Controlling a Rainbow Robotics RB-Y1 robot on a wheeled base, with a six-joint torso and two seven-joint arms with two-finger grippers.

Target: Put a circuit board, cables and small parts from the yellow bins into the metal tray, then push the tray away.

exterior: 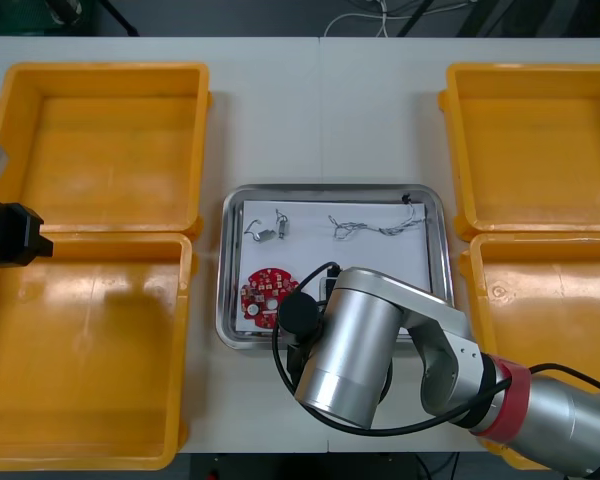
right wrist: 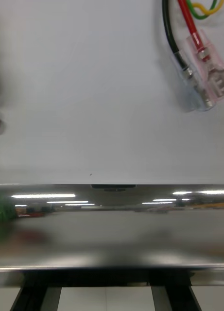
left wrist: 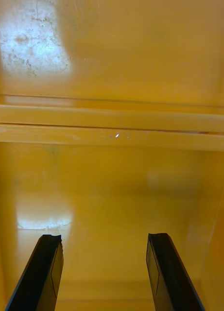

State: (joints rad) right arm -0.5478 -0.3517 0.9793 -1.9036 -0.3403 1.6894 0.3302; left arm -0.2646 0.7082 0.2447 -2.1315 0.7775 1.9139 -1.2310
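Front view: the four bins (exterior: pixel 195 150) look empty. The tray (exterior: pixel 435 215) sits between them on the tabletop (exterior: pixel 325 110). It holds a board (exterior: pixel 267 295), small parts (exterior: pixel 270 230) and a thin cable (exterior: pixel 375 228). The right arm (exterior: pixel 360 345) hangs over the tray's near edge. The left arm (exterior: pixel 10 235) is parked at the left bins.

Right wrist view: the right pincer (right wrist: pixel 102 294) is open and empty, its fingers low, just outside the tray's shiny near wall. Contact with the wall cannot be confirmed. A red and black cable (right wrist: pixel 189 43) lies on the white lining inside.

Left wrist view: the left pincer (left wrist: pixel 104 240) is open and empty over a bare bin floor.

Assessment: loading appears complete and the push is the step in hand. The next move calls for both fingers to meet the near wall squarely. They should then drive straight ahead, so the tray does not turn toward either row of bins.
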